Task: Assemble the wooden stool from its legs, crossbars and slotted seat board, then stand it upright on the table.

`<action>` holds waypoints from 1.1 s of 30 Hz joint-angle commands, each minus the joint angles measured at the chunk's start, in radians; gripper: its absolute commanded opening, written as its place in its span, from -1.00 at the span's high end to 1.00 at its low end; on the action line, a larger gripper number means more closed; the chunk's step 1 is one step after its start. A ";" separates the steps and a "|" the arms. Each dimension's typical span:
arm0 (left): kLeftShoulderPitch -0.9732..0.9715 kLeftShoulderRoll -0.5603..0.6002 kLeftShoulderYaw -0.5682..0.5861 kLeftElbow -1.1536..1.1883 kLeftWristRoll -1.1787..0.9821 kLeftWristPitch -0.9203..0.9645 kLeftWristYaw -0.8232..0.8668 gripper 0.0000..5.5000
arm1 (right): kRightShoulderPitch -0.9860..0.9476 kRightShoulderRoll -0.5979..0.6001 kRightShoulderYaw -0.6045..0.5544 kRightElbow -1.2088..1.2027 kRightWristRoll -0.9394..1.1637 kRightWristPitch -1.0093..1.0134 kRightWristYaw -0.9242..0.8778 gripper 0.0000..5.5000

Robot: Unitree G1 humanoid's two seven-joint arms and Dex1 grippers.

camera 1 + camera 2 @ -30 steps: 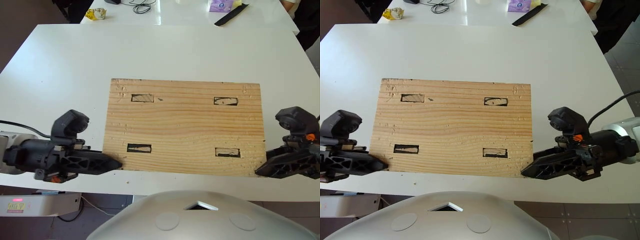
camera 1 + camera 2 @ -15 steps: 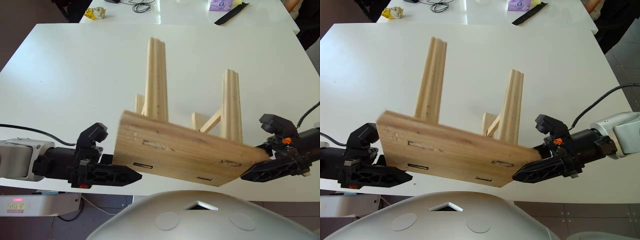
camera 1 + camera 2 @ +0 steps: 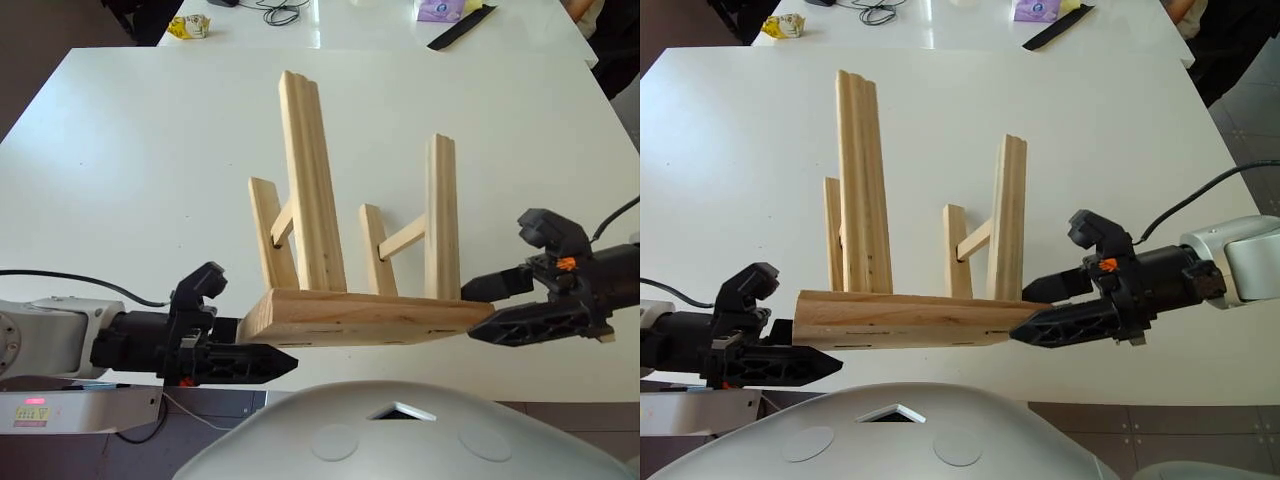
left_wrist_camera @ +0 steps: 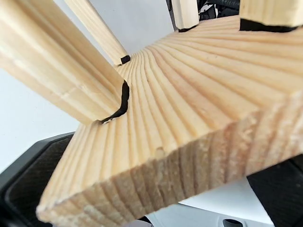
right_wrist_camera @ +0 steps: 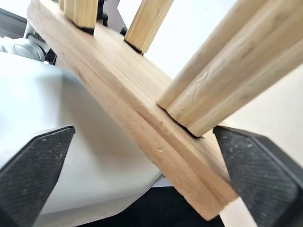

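The assembled wooden stool rests on the table near its near edge between my two grippers. Its slotted seat board [image 3: 360, 317] shows edge-on toward me. The legs [image 3: 305, 180] point up and away from me, joined by crossbars [image 3: 405, 238]. My left gripper [image 3: 252, 345] is open around the board's left end, one finger above it and one below. My right gripper [image 3: 490, 306] is open around the right end in the same way. In the left wrist view the board [image 4: 189, 118] fills the space between the black pads [image 4: 28, 165]. In the right wrist view a wide gap shows between the board and the left pad.
The white table [image 3: 140, 150] stretches bare behind and beside the stool. On a second table beyond its far edge lie a yellow packet [image 3: 190, 27], cables [image 3: 285, 12], a purple packet [image 3: 440, 10] and a black strip [image 3: 460, 28].
A second ago the seat lay flat with its slotted face toward me. Both grippers have since tipped the stool, so the seat's edge faces me and the legs rise into view.
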 commanded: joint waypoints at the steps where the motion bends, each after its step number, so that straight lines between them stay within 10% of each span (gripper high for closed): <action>1: 0.038 -0.072 0.046 -0.044 0.006 0.012 -0.007 -0.89 | 0.019 0.005 -0.061 0.029 -0.050 0.016 0.022 -0.96; 8: -0.032 -0.204 -0.057 -0.062 0.314 -0.050 0.005 -0.53 | 0.078 0.053 -0.098 0.010 -0.075 0.011 0.008 -0.96; 20: -0.286 -0.437 -0.238 0.109 0.838 -0.223 -0.055 -0.52 | 0.152 0.160 -0.110 -0.073 -0.066 -0.060 -0.115 -0.96; 33: -0.071 -0.357 -0.228 0.082 1.161 -0.421 -0.354 -0.52 | 0.433 0.249 -0.170 -0.041 -0.821 -0.502 0.101 -0.96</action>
